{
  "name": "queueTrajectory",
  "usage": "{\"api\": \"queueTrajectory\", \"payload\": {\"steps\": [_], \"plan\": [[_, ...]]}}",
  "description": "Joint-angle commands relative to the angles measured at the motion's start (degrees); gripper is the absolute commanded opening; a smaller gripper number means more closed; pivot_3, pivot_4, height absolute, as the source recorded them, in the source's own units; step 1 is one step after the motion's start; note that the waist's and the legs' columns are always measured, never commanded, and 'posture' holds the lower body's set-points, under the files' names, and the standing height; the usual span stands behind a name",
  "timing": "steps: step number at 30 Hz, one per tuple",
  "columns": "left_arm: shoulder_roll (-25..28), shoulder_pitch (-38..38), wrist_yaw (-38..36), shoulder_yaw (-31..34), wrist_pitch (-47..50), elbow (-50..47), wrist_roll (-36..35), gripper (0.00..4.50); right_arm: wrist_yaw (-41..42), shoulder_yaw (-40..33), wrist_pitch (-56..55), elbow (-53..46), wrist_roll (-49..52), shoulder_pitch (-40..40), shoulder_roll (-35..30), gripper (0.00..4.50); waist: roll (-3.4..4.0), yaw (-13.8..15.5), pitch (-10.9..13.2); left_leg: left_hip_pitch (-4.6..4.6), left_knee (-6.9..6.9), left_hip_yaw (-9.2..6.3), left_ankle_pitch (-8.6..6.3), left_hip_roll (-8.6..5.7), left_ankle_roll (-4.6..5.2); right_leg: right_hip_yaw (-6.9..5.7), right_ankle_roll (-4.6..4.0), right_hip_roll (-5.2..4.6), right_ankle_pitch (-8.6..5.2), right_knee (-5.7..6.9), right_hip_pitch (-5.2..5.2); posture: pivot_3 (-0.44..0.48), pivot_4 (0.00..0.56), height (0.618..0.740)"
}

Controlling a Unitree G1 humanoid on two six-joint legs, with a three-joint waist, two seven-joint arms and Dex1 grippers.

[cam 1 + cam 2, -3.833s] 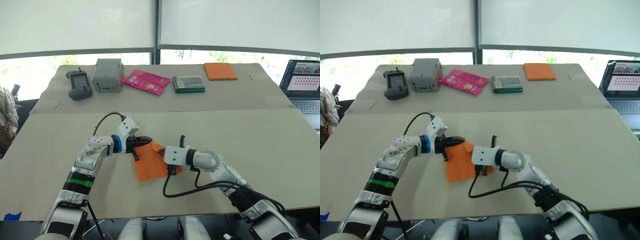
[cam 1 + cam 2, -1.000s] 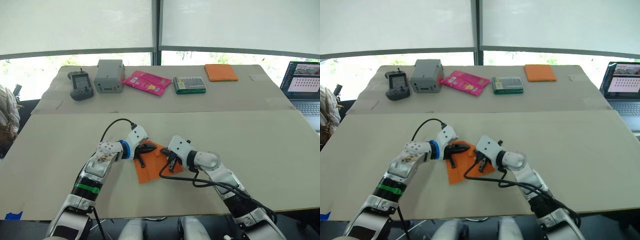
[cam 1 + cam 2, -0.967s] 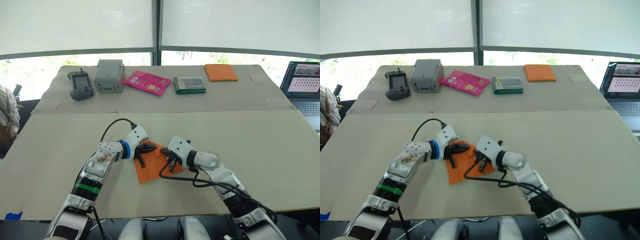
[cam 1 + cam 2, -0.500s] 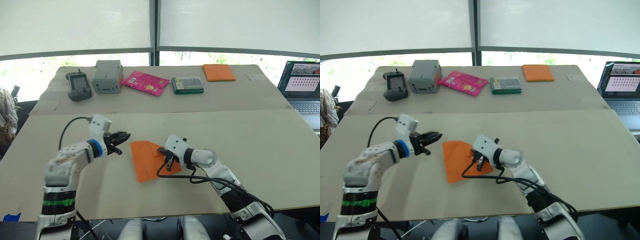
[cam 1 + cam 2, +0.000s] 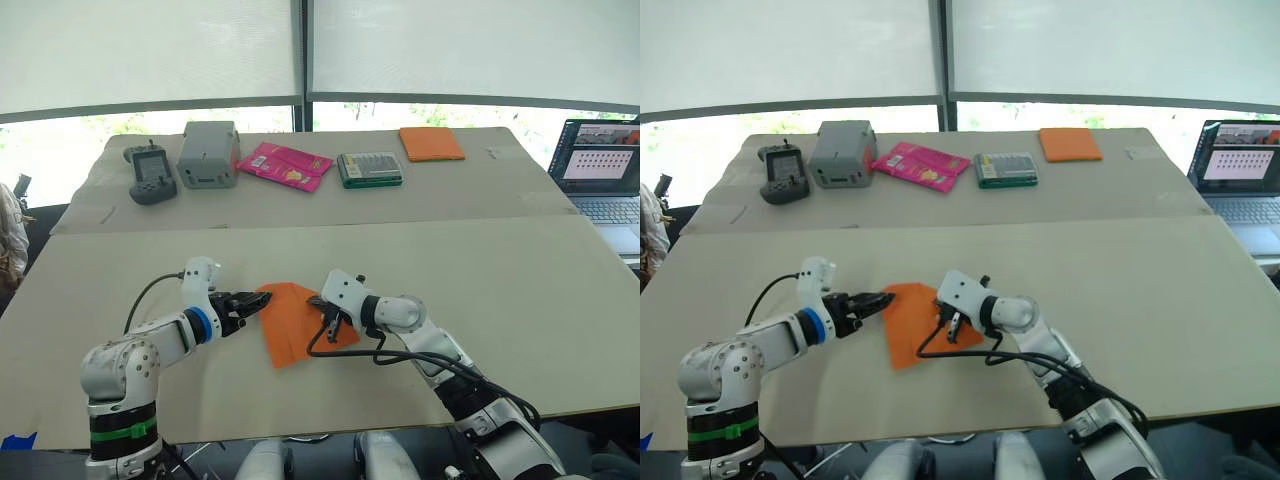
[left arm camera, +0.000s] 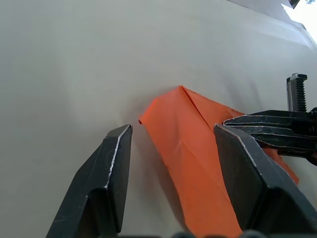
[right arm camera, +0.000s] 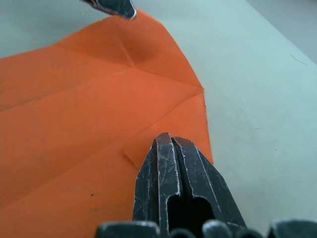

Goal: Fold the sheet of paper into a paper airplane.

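Note:
The orange sheet of paper [image 5: 290, 322] lies flat on the near table, creased, with folded flaps that meet in a point at its far left corner. My left gripper [image 5: 250, 305] is open. In the left wrist view its fingers [image 6: 116, 163] stand apart on either side of that pointed corner of the paper [image 6: 193, 144], and nothing is gripped between them. My right gripper [image 5: 328, 318] is shut, with its tips pressed down on the paper's right part [image 7: 89, 129] near a crease.
On the far table stand a handheld controller [image 5: 148, 172], a grey box [image 5: 207, 152], a pink packet [image 5: 286, 165], a green case [image 5: 370, 168] and a thick orange pad [image 5: 431, 143]. An open laptop [image 5: 598, 170] sits at the right edge.
The left gripper drew back to the left, still shut, then opened as it returned to the paper's left corner. The right gripper stayed pressed on the paper. The camera has shifted slightly.

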Motion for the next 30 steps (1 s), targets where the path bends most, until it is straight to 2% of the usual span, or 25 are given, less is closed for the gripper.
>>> {"api": "queueTrajectory", "payload": {"steps": [1, 6, 8, 12, 15, 17, 23, 30], "plan": [[-0.7, -0.8, 0.5, -0.5, -1.6, -1.5, -1.9, 1.68, 1.2, 2.0, 1.2, 1.9, -1.0, 1.7, -0.4, 0.0, 0.0, 0.0, 0.0, 0.0, 0.0, 0.0, 0.0, 0.0, 0.0, 0.0, 0.0, 0.0, 0.0, 0.0, 0.0, 0.0, 0.15, 0.74], [-1.2, -1.4, 1.0, -2.0, -3.6, -1.7, -2.3, 0.03, 1.0, 1.7, 1.4, 1.7, -1.2, 1.9, -0.6, 0.0, 0.0, 0.0, 0.0, 0.0, 0.0, 0.0, 0.0, 0.0, 0.0, 0.0, 0.0, -0.01, 0.0, -0.01, 0.0, 0.0, 0.15, 0.74], [-1.0, -1.3, 1.6, -3.7, -5.3, -1.9, -1.3, 0.03, 0.9, 1.7, 1.5, 1.6, -1.3, 1.9, -0.7, 0.0, 0.0, 0.0, 0.0, 0.0, 0.0, 0.0, 0.0, 0.0, 0.0, 0.01, 0.0, -0.01, 0.0, -0.02, 0.01, 0.0, 0.15, 0.74], [2.4, 0.1, 0.2, -12.4, -10.3, -4.0, 3.3, 0.03, 0.7, 1.5, 1.7, 1.1, -1.4, 2.1, -0.9, 0.0, 0.0, 0.1, 0.0, 0.0, 0.0, 0.02, 0.0, -0.02, -0.01, 0.03, 0.0, -0.02, 0.0, -0.03, 0.02, 0.0, 0.15, 0.74], [9.1, 0.9, -2.6, -22.6, -17.0, -4.5, 10.9, 0.03, 0.2, 0.8, 2.0, -0.2, -1.3, 2.1, -1.1, 0.0, 0.0, 0.1, 0.0, 0.0, -0.01, 0.02, 0.0, -0.03, -0.01, 0.05, -0.01, -0.02, 0.0, -0.04, 0.01, 0.0, 0.15, 0.74], [11.0, 0.5, -3.0, -26.7, -21.6, -3.8, 14.6, 0.03, 0.3, -0.5, 2.9, -2.9, -0.7, 1.7, -1.6, 0.0, 0.01, 0.1, 0.0, -0.01, -0.05, 0.03, 0.0, -0.03, -0.01, 0.06, -0.02, -0.02, -0.01, -0.06, 0.0, 0.0, 0.15, 0.74], [11.9, -3.0, -4.4, -32.3, -33.1, 0.4, 22.3, 0.03, 2.0, -4.9, 8.4, -13.4, 1.7, -0.9, -5.5, 0.0, 0.04, 1.5, 0.1, -0.35, 0.05, 0.02, 0.01, -0.06, 0.01, -0.01, -0.02, -0.08, 0.0, -0.15, -0.2, 0.0, 0.15, 0.74], [13.5, -7.0, -10.4, -38.0, -45.5, 6.2, 29.9, 0.03, 1.8, -10.0, 13.5, -17.2, 4.6, -3.2, -6.7, 0.0, 0.03, 1.4, 0.1, -0.62, 0.07, 0.0, 0.01, -0.07, 0.02, -0.1, -0.02, -0.04, 0.01, -0.19, -0.39, 0.0, 0.15, 0.74]]}}
